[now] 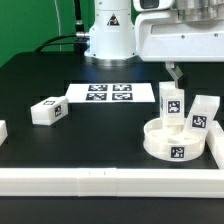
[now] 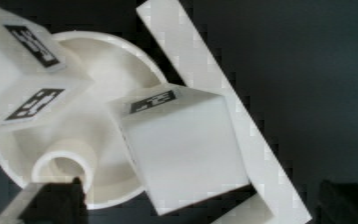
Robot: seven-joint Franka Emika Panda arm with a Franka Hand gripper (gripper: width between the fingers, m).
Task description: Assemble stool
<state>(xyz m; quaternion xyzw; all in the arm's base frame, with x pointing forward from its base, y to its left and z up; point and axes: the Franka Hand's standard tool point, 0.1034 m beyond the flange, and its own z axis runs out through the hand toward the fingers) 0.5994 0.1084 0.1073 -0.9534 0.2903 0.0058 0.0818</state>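
Observation:
The round white seat (image 1: 172, 145) lies near the exterior view's right and also shows in the wrist view (image 2: 78, 140). One tagged leg (image 1: 172, 104) stands upright on the seat. A second leg (image 1: 203, 114) leans in the seat over its right rim. In the wrist view this second leg (image 2: 185, 150) lies in line with the gap between my fingers. A third leg (image 1: 47, 111) lies on the table at the left, and the end of a rail (image 1: 2, 131) shows at the left edge. My gripper (image 1: 177, 76) hangs open and empty just above the two legs; it also shows in the wrist view (image 2: 190, 208).
The marker board (image 1: 110, 93) lies flat behind the middle of the table. A long white rail (image 1: 100, 181) runs along the front edge and another rail (image 1: 216, 145) runs beside the seat, also seen in the wrist view (image 2: 202, 70). The robot base (image 1: 108, 35) stands at the back.

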